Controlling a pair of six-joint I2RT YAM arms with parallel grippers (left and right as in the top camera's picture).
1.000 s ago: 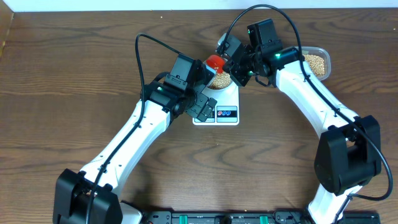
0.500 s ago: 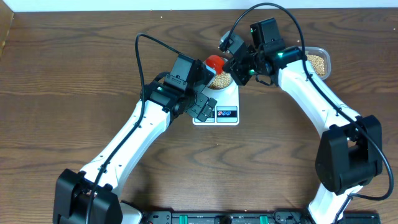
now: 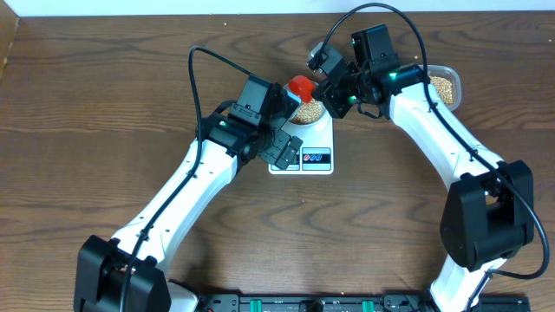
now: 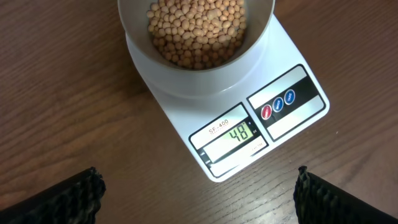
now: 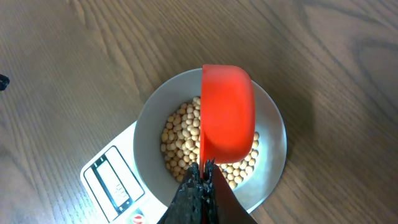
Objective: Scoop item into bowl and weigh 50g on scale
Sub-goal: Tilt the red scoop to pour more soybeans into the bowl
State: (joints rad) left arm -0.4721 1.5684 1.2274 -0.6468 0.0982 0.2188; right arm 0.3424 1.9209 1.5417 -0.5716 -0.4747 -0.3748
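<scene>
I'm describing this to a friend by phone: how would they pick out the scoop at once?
On the brown wooden table, find the white digital scale near the middle, with a pale bowl of soybeans on it. The scoop hangs over that bowl, pinched in the right tool. It is the only bright red thing there.

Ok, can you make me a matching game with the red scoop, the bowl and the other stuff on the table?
Things:
1. small round pale bowl
2. flat white rectangular scale
3. red plastic scoop
4. clear plastic tub

Matches:
A. shows 48 on its display
B. stands to the right of the scale, near the table's back edge
C. sits on the scale, holding tan beans
D. hangs over the bowl

Pairs: 1-C, 2-A, 3-D, 4-B
</scene>
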